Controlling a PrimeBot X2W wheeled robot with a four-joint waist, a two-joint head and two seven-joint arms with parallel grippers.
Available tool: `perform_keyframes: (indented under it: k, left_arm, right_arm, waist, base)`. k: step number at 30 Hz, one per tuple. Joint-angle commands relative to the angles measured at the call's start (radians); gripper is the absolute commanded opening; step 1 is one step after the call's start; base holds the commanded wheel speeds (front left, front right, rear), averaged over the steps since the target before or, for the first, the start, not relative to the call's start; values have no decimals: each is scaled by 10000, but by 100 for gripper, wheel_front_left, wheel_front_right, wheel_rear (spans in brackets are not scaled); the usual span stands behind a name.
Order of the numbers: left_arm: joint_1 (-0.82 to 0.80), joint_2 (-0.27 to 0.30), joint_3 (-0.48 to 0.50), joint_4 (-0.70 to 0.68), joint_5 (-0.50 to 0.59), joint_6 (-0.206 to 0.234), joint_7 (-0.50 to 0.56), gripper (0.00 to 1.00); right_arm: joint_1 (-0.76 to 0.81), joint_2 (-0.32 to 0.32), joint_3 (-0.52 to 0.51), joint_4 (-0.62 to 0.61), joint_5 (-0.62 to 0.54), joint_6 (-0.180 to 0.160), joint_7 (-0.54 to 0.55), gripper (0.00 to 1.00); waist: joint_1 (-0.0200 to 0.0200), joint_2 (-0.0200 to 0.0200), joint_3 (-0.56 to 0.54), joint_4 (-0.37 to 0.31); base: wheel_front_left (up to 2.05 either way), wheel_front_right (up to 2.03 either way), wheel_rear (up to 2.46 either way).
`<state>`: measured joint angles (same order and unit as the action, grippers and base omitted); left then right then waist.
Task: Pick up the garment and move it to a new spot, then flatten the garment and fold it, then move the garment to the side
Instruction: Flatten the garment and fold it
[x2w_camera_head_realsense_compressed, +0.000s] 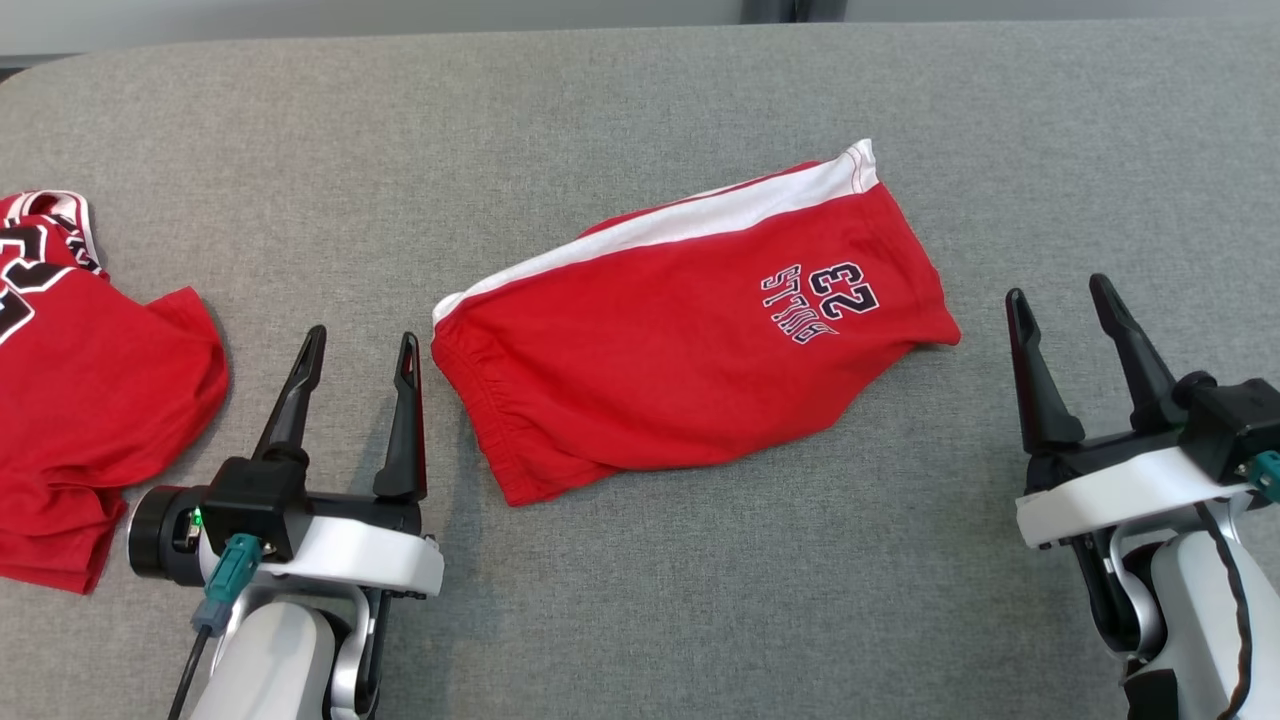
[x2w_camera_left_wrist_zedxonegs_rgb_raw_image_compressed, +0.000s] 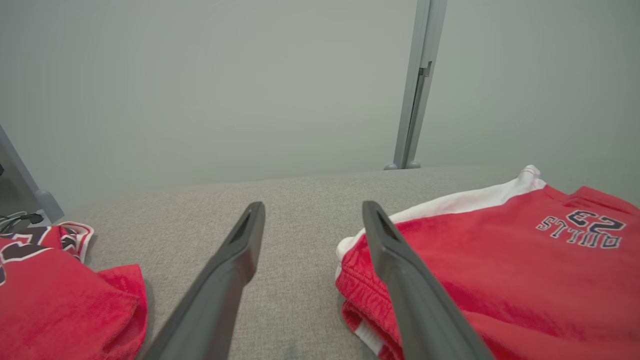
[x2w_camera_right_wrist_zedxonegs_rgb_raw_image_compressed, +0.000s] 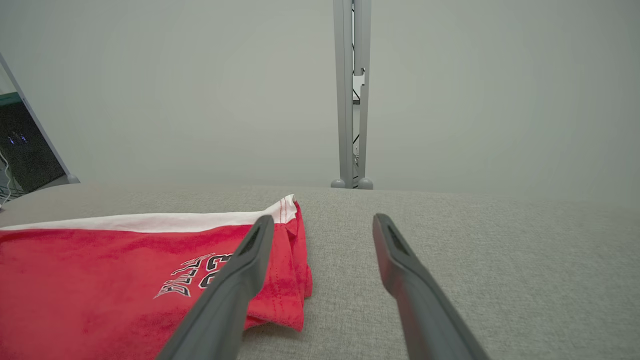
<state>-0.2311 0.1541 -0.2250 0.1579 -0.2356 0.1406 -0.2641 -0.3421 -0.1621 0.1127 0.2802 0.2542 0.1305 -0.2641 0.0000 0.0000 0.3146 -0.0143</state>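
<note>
Red shorts with a white side stripe and a "BULLS 23" print, the garment (x2w_camera_head_realsense_compressed: 690, 330), lie folded on the grey table at the middle. My left gripper (x2w_camera_head_realsense_compressed: 362, 345) stands open just left of the waistband end, nothing between its fingers. Off the right end of the shorts, my right gripper (x2w_camera_head_realsense_compressed: 1060, 292) is open and empty. In the left wrist view the garment (x2w_camera_left_wrist_zedxonegs_rgb_raw_image_compressed: 500, 265) lies to the right of the open left gripper (x2w_camera_left_wrist_zedxonegs_rgb_raw_image_compressed: 312, 212). The right wrist view has the garment (x2w_camera_right_wrist_zedxonegs_rgb_raw_image_compressed: 125, 280) to the left of the open right gripper (x2w_camera_right_wrist_zedxonegs_rgb_raw_image_compressed: 322, 222).
A second red garment with black and white lettering (x2w_camera_head_realsense_compressed: 80, 390) lies at the table's left edge, also in the left wrist view (x2w_camera_left_wrist_zedxonegs_rgb_raw_image_compressed: 55, 295). The grey fabric table top (x2w_camera_head_realsense_compressed: 640, 110) stretches beyond the shorts. A grey post (x2w_camera_right_wrist_zedxonegs_rgb_raw_image_compressed: 352, 95) stands behind the table.
</note>
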Motion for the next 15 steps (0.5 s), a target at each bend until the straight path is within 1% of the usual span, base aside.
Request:
perform_keyframes:
  k: [1,15]
  left_arm:
    - [129,62,45,10,78,-37,1,100]
    - [58,-10,48,137,239,-188,2,100]
  right_arm:
    - [140,-4,-28,21,-47,4,-2,100]
    - [178,-13,-9,118,-144,4,-2,100]
  waist:
    - [0,0,-54,-7]
    - [0,0,-94,42]
  base:
    - [0,0,0]
    - [0,0,0]
